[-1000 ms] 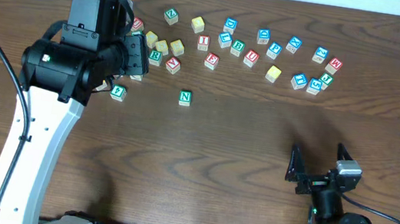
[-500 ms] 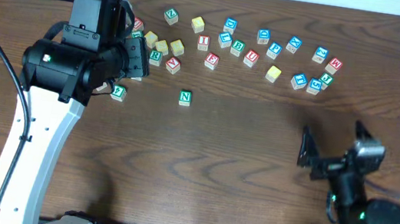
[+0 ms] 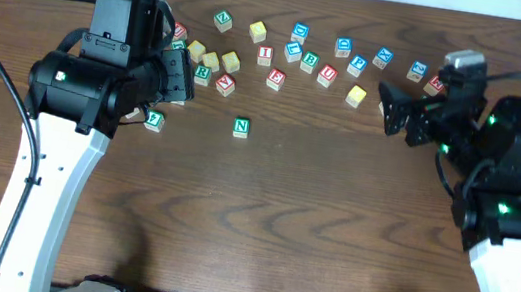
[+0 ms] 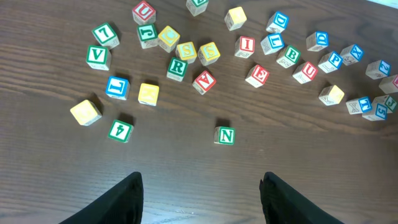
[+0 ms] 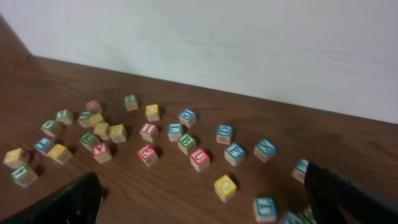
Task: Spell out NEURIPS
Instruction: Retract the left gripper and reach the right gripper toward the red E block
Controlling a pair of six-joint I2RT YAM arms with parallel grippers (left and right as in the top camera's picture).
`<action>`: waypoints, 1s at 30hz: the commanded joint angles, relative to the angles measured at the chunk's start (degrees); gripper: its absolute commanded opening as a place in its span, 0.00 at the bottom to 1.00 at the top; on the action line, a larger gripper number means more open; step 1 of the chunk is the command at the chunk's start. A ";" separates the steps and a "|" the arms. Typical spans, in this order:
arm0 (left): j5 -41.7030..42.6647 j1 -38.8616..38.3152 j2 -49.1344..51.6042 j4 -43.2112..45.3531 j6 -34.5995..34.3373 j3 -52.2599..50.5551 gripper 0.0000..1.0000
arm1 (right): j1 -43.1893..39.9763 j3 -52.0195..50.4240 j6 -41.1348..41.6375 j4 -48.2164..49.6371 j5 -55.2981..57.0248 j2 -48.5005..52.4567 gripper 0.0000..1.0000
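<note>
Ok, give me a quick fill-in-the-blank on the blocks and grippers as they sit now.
1. The lone block, sitting apart from all the others, shows the letter ___.
2. The letter on the R block is coloured ___.
3. The letter on the E block is coloured ___.
4. The left gripper and the right gripper each hold nothing, and their jaws are ___.

Missing words: N; green; red; open.

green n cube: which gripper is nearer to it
Left. The left gripper sits a short way left of the green N cube; the right gripper is well off to its right.
</note>
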 commanded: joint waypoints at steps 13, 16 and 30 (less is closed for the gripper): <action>-5.68 0.15 -0.42 -0.15 0.96 0.07 0.60 | 2.40 6.67 4.94 -2.03 -0.63 13.14 0.99; -7.50 0.15 -0.42 -0.17 1.01 0.07 0.61 | 5.18 15.08 4.94 -10.05 4.55 16.61 0.99; -13.38 0.22 -0.31 2.25 1.44 0.07 0.65 | 15.34 45.99 20.87 -27.80 13.29 39.60 0.99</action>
